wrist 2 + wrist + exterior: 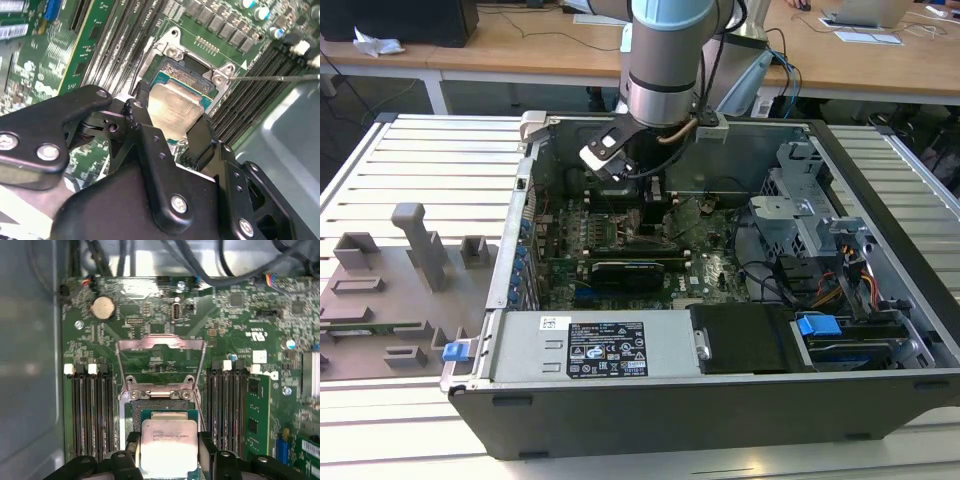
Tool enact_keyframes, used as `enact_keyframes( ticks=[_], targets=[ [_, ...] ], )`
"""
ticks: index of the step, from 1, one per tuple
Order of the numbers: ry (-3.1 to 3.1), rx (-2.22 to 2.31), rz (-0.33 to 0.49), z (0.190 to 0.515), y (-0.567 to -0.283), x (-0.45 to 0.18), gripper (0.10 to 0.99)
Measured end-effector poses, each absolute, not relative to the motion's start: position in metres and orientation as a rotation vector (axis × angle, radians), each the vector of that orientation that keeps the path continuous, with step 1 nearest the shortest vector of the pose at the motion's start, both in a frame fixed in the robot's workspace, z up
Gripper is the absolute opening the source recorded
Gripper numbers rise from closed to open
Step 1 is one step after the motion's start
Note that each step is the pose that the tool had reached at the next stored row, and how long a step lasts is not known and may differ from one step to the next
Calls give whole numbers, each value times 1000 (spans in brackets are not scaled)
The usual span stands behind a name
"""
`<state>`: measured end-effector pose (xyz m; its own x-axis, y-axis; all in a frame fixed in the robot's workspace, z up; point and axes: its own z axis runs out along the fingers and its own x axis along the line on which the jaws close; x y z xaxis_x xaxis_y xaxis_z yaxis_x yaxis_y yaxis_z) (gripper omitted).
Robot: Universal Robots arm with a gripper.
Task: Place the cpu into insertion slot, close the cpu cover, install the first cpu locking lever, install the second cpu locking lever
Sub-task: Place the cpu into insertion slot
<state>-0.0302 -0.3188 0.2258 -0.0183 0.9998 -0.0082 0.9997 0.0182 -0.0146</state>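
The jaws grip the cpu (168, 442) by two opposite edges, holding it right over the insertion slot (160, 404) on the motherboard (235, 330) inside the open case (720, 410). The cpu cover (160, 344) lies flipped open just beyond the slot.

cpu (168, 442) is showing a dull silver-grey metal top, cpu cover (160, 344) is gleaming as thin bare metal, end effector (167, 118) is looking matt black, bench (430, 160) is showing ribbed pale metal.
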Motion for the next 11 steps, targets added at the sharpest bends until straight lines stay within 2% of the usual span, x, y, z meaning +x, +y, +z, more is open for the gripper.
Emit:
enact_keyframes(
  ticks=[2,11],
  targets=[
    [-2346,-2084,26,225,-319,-30,545],
    [-2276,-2160,25,214,-319,-30,545]
  ],
)
